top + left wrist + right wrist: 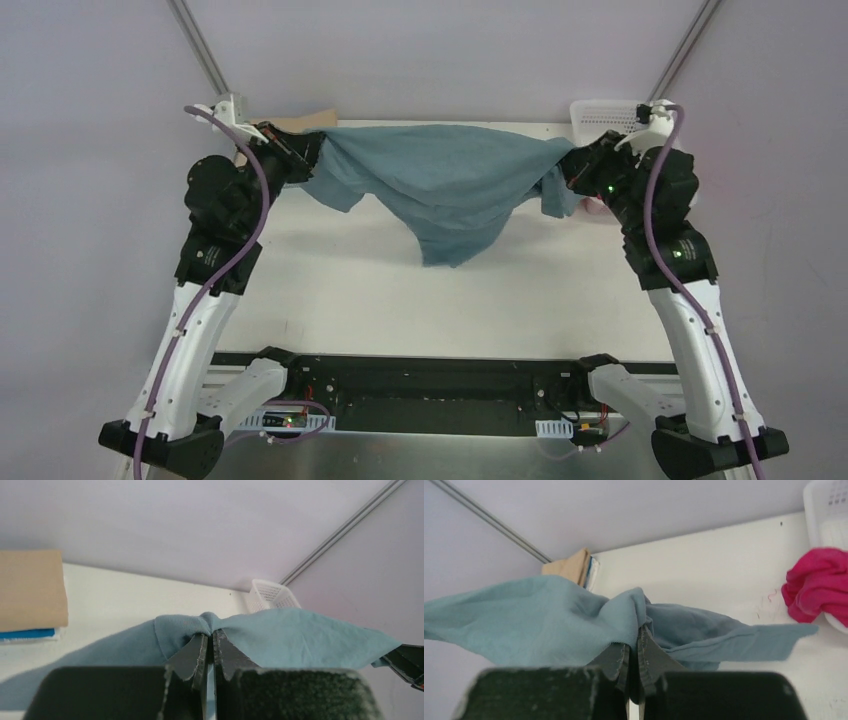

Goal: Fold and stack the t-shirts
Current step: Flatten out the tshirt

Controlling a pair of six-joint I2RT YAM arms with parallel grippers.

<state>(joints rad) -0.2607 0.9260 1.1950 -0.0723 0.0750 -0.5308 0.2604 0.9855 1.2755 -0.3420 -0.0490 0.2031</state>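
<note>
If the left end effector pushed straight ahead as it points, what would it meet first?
The teal shirt pinched in the left end effector itself. Beyond the cloth, the line seems to run toward the white basket, though depth is unclear.

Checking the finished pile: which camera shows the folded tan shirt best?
Left wrist: the folded tan shirt lies in plain view atop a bright blue one. Right wrist shows only its edge; top external, just a sliver.

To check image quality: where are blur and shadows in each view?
Top external: soft, even light, no glare, teal t-shirt sharp. Left wrist: base of the jaws dark and soft; the shirt shadows the table at lower left. Right wrist: base of the jaws soft, magenta t-shirt clear.
</note>
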